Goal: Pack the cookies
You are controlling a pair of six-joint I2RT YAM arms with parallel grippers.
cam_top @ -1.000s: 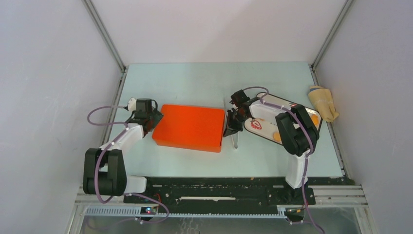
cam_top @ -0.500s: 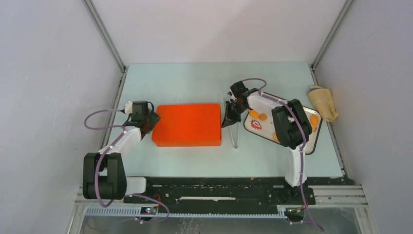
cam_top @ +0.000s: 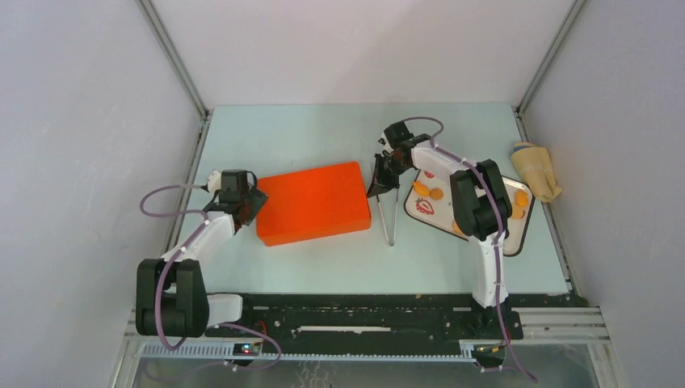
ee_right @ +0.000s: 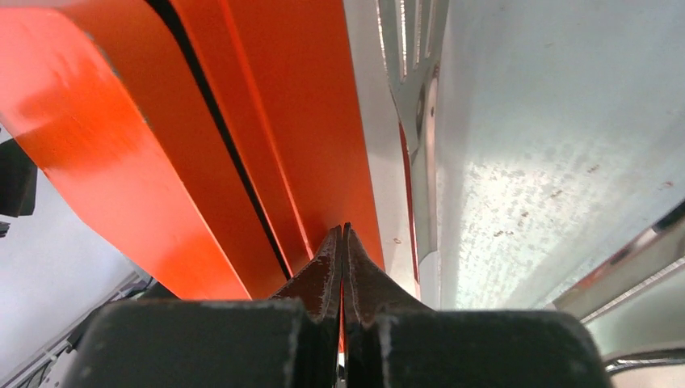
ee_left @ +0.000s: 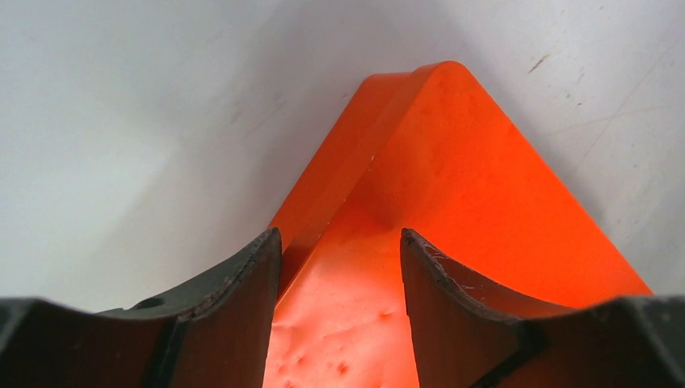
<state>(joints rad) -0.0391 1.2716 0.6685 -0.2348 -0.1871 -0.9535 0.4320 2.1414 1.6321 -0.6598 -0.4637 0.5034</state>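
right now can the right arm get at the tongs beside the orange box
Probably yes. The tongs lie uncovered between the orange box and the tray, just beside the right gripper. Its jaws are shut, so they'd need opening first.

In the top view the right arm point(cam_top: 476, 202) crosses the tray point(cam_top: 521, 230) and covers its middle, so I cannot count the cookies point(cam_top: 436, 193), and the red print point(cam_top: 426, 207) beside them is too small to read. The orange box point(cam_top: 315, 202) is closed; I cannot see inside it. In the wrist views the box runs off the frame edges, the left fingers point(ee_left: 234, 323) cover its near end, and the tongs point(ee_right: 408, 40) are cut off at the top.
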